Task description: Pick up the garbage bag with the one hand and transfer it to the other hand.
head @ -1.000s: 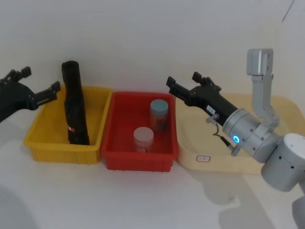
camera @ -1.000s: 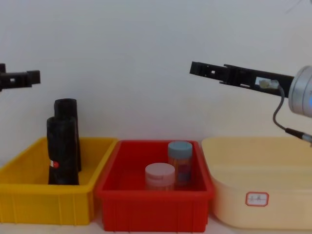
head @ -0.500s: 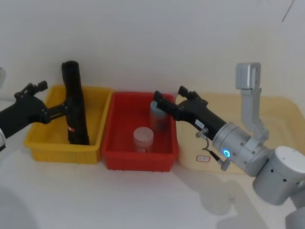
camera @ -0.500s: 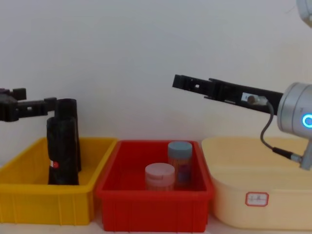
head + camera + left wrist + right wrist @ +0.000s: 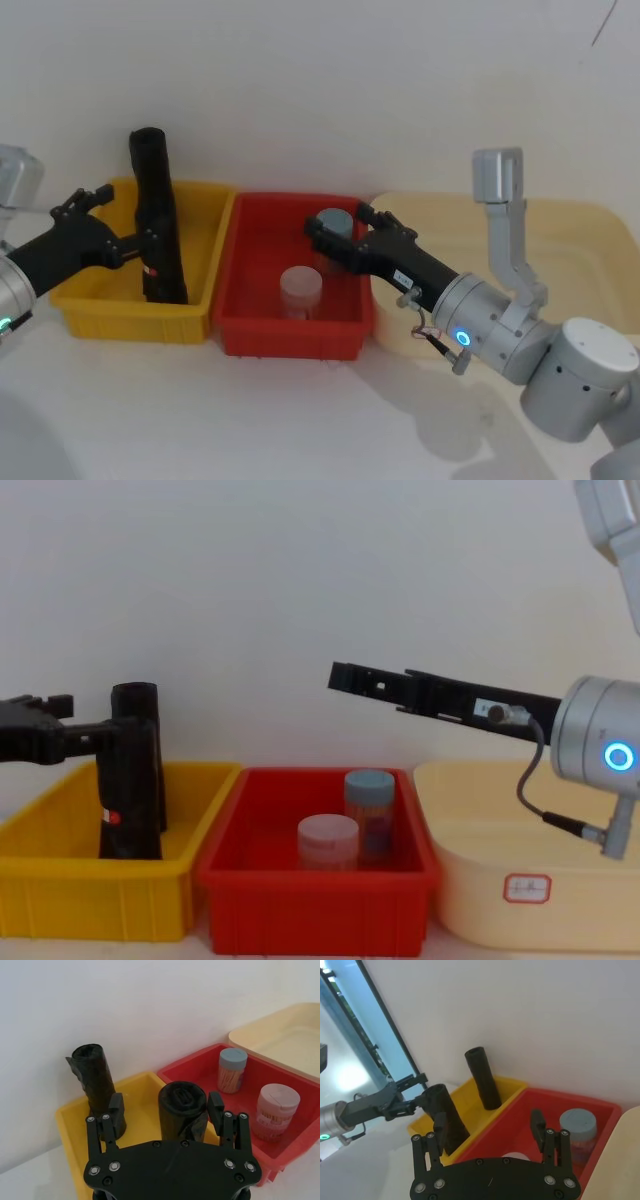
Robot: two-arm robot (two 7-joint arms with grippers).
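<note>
Right now my left gripper (image 5: pixel 166 1106) is reaching wide open for the garbage bag (image 5: pixel 183 1110), which stands upright in the yellow bin (image 5: pixel 130 318), ungripped. Next, I reckon: close, lift, and carry it to the right gripper (image 5: pixel 340 228), which hangs open over the red bin (image 5: pixel 290 335).

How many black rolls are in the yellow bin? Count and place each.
2. The labelled garbage bag stands in the yellow bin just ahead of the open jaws of the left gripper; the taller plain roll stands behind it, nearer the wall. None seems hidden.
</note>
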